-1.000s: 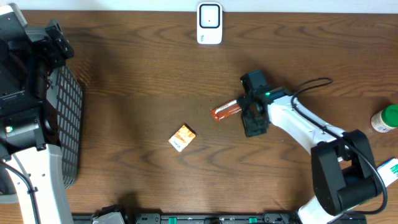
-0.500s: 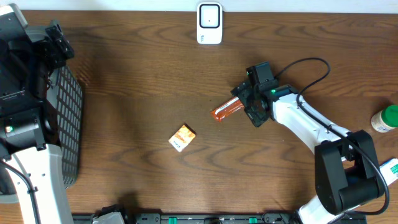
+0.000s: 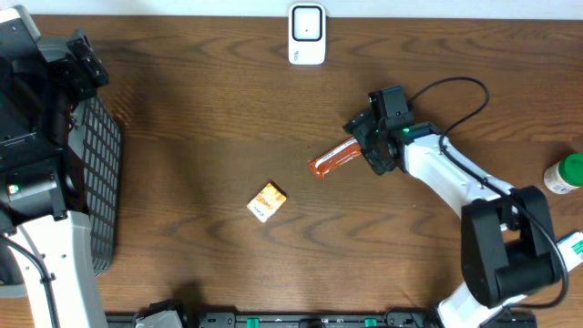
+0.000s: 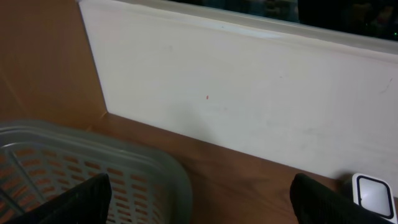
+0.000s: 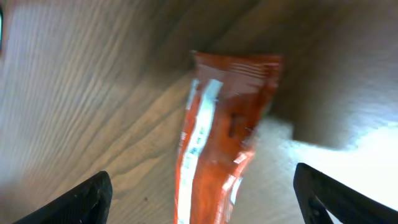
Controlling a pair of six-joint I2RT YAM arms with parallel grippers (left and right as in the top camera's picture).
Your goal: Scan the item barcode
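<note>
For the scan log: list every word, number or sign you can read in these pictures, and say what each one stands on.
No text reads clearly in any view.
Print on the white stripe of the orange packet: blurred, unreadable.
Markings on the small orange box: too small to read.
Front of the white scanner: no lettering can be made out.
Label of the green-capped bottle: too small, partly cut off by the picture edge.

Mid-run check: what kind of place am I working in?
Likely a mock checkout bench: a wooden table with a white scanner at its far edge, a mesh basket on the left, and an orange packet to scan.
</note>
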